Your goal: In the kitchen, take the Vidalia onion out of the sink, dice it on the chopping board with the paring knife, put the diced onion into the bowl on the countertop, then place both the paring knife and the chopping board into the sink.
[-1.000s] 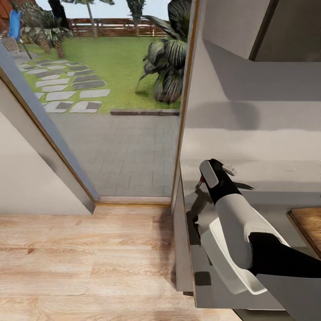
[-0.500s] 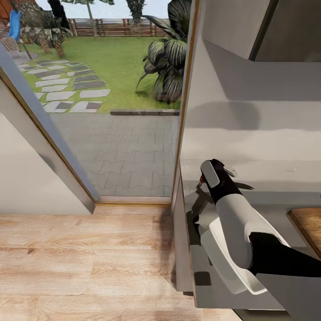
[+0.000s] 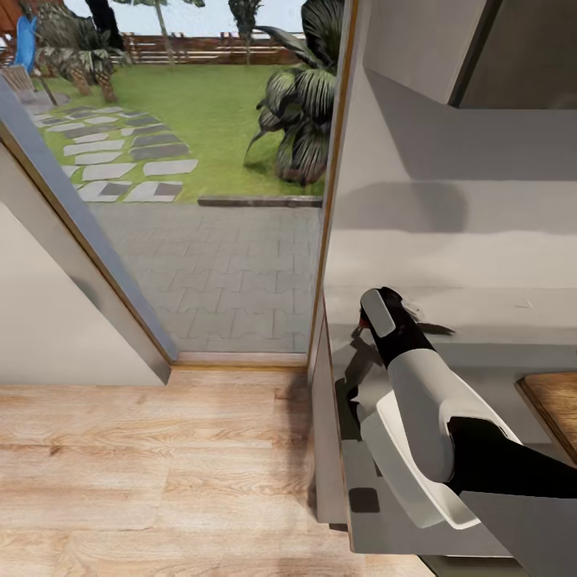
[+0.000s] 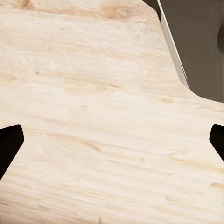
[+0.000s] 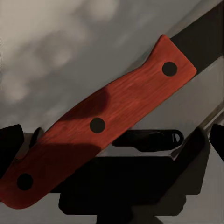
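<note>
Nearest us in the head view, at about 5 o'clock, our right arm's white and black forearm crosses over the white square bowl with sloping sides (image 3: 393,469), which sits on the long grey glossy countertop (image 3: 497,353). At 3 o'clock, at the frame's edge, lies a corner of the dark-brown wooden chopping board (image 3: 557,409). Farther along the arm, our right gripper (image 3: 401,314) hangs over the countertop near the wall, and the slim dark blade of the small paring knife with the red-orange riveted handle (image 5: 100,123) pokes out beside it. In the right wrist view that handle lies slantwise across the jaws, but they are wide open, not closed on it. Our left gripper (image 4: 112,140) hangs over the light wooden floor (image 4: 93,116) with its dark fingertips spread wide and nothing between them. Beyond, from 10 to 12 o'clock, a glass door gives onto grey paving (image 3: 232,272) and a green lawn (image 3: 208,112)
</note>
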You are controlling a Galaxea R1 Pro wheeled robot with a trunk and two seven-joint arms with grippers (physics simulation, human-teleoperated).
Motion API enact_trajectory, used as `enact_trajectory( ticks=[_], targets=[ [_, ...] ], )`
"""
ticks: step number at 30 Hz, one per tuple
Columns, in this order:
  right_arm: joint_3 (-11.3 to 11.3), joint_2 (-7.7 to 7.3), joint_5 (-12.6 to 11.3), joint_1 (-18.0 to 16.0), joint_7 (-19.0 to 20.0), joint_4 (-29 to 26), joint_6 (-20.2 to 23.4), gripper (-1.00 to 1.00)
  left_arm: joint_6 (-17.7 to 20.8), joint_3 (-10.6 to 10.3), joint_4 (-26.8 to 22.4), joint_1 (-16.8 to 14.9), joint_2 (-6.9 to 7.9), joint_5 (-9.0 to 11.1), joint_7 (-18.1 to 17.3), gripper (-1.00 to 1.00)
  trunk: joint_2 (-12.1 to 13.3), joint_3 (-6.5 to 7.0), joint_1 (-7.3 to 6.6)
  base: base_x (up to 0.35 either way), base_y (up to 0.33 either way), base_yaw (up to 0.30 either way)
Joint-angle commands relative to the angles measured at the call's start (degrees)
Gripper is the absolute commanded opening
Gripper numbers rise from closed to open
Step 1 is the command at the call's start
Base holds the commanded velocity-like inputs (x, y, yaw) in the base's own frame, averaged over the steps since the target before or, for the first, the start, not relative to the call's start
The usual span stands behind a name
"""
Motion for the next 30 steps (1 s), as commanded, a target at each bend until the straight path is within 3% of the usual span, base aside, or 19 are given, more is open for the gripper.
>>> enact_trajectory(
  ticks=[1, 30],
  targets=[
    [-0.25, 0.05, -0.93, 0.00, -0.21, 0.08, 0.52, 1.00, -0.11, 0.22, -0.11, 0.03, -0.05, 0.14, -0.06, 1.00, -0.08, -0.15, 0.04, 0.000, 0.000, 0.000],
    [-0.17, 0.02, -1.29, 0.00, -0.27, 0.34, 0.52, 1.00, -0.11, 0.26, -0.10, 0.05, -0.05, 0.14, -0.06, 1.00, -0.08, -0.88, 0.04, 0.000, 0.000, 0.000]
  ],
)
